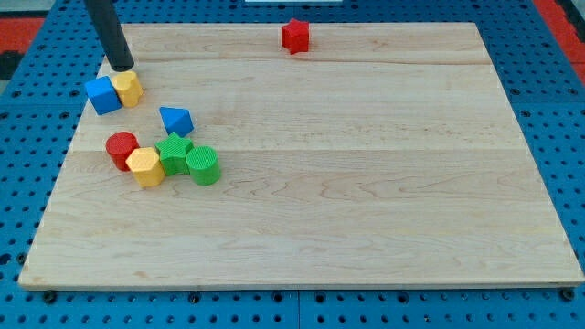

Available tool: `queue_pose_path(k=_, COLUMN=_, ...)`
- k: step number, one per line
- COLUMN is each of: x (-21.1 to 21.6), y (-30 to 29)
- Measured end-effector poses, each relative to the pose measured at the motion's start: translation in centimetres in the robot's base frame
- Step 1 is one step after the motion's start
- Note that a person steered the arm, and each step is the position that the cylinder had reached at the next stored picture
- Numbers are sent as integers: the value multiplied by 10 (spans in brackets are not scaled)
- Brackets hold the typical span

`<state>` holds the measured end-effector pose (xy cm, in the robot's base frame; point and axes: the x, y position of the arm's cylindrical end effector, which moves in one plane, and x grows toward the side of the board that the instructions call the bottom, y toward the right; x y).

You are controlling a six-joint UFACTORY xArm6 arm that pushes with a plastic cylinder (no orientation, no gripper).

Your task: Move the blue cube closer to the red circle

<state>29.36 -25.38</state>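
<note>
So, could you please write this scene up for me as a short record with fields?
tip: my tip at the view's top left, just above the blue cube and yellow block
blue cube: touching a yellow block on its right
red circle: below the cube, apart from it
cluster: yellow hexagon, green star, green cylinder beside the red circle
others: blue triangle; red star at top
surface: wooden board

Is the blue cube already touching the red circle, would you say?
No, the blue cube sits apart from the red circle, touching a yellow block instead.
</note>
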Motion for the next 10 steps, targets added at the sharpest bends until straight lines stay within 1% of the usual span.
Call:
queue_pose_path(k=1, x=56, y=-8)
queue_pose_path(k=2, x=87, y=24)
queue_pose_path(k=6, x=92, y=-51)
queue_pose_path(k=7, x=109, y=-51)
queue_pose_path(k=8, x=138, y=-50)
queue_pose_path(k=10, x=185, y=-15)
